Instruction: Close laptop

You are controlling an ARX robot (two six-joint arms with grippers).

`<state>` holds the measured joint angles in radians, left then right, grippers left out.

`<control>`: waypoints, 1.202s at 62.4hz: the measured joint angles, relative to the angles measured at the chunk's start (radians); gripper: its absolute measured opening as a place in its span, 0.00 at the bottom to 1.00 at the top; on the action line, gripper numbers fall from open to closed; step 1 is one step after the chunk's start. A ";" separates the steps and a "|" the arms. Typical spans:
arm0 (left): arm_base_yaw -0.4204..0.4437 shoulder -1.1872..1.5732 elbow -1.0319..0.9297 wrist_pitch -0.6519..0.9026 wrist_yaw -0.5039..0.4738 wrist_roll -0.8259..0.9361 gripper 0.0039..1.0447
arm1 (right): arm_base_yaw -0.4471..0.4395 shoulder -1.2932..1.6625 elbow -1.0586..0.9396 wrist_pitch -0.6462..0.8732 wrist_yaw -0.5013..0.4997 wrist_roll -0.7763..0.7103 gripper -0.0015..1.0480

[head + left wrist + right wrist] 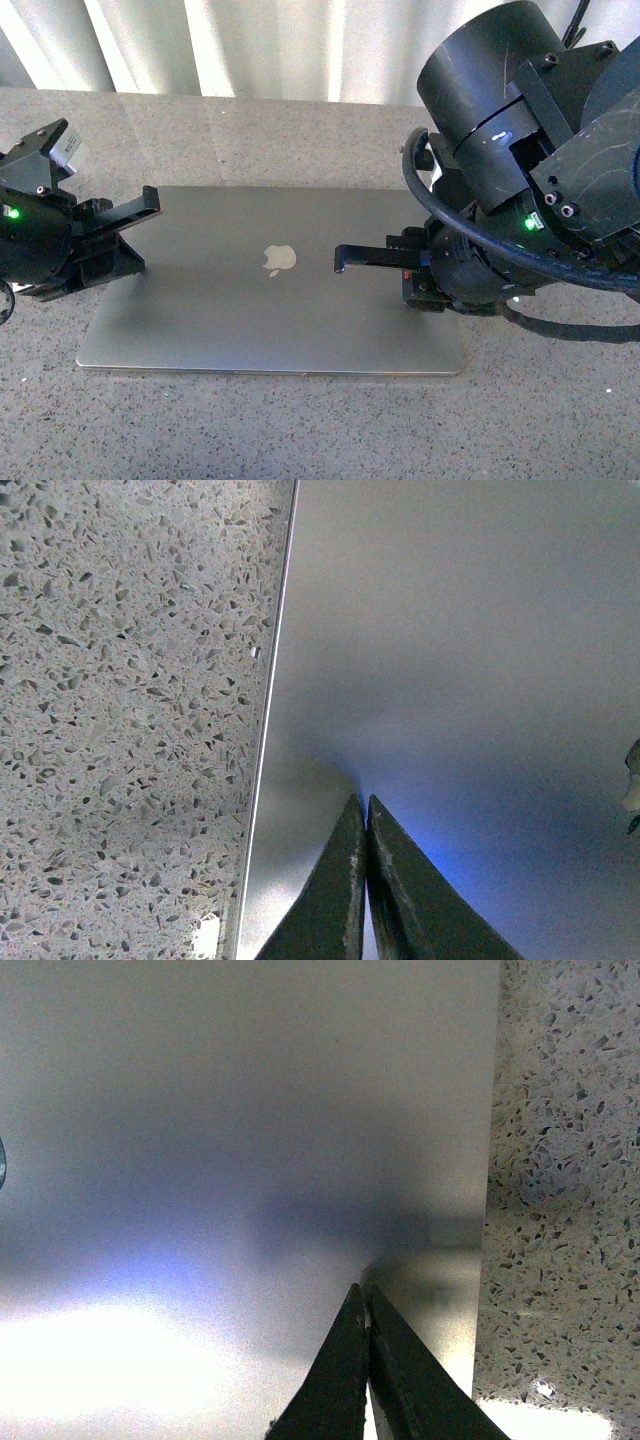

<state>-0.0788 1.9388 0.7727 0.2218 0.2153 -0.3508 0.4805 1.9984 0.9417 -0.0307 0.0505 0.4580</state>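
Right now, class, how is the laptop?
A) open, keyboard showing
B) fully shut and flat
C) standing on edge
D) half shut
B: the laptop lies flat and folded shut, with its logo facing up.

Wrist views: the fingers of the left end effector (366,802) and right end effector (364,1290) run off the frame, as does the laptop (450,630) lid; its logo (631,780) shows only as a cropped sliver. Front view: the right arm (500,110), cut by the top and right borders, hides the lid's right rear corner
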 joint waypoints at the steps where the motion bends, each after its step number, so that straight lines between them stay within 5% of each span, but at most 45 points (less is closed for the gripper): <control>1: 0.000 0.000 0.000 0.000 0.001 0.000 0.03 | 0.000 0.000 0.001 0.000 0.000 0.000 0.01; 17: 0.024 -0.039 -0.022 0.040 0.003 -0.042 0.03 | 0.000 -0.024 -0.018 0.057 0.113 -0.070 0.01; 33: 0.097 -0.349 -0.085 0.285 -0.249 -0.020 0.04 | -0.056 -0.272 -0.140 0.397 0.361 -0.444 0.01; 42: 0.113 -0.462 -0.085 0.310 -0.267 -0.009 0.27 | -0.112 -0.468 -0.201 0.503 0.403 -0.658 0.24; 57: 0.105 -0.425 -0.105 0.309 -0.259 -0.001 0.69 | -0.115 -0.464 -0.224 0.520 0.383 -0.712 0.63; 65: 0.089 -0.423 -0.245 0.694 -0.220 0.201 0.49 | -0.158 -0.479 -0.392 0.931 0.246 -0.560 0.43; 75: 0.079 -0.528 -0.392 0.801 -0.215 0.308 0.21 | -0.233 -0.612 -0.562 1.028 0.192 -0.491 0.16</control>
<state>-0.0002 1.4109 0.3809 1.0225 0.0006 -0.0425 0.2478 1.3865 0.3798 0.9977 0.2428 -0.0334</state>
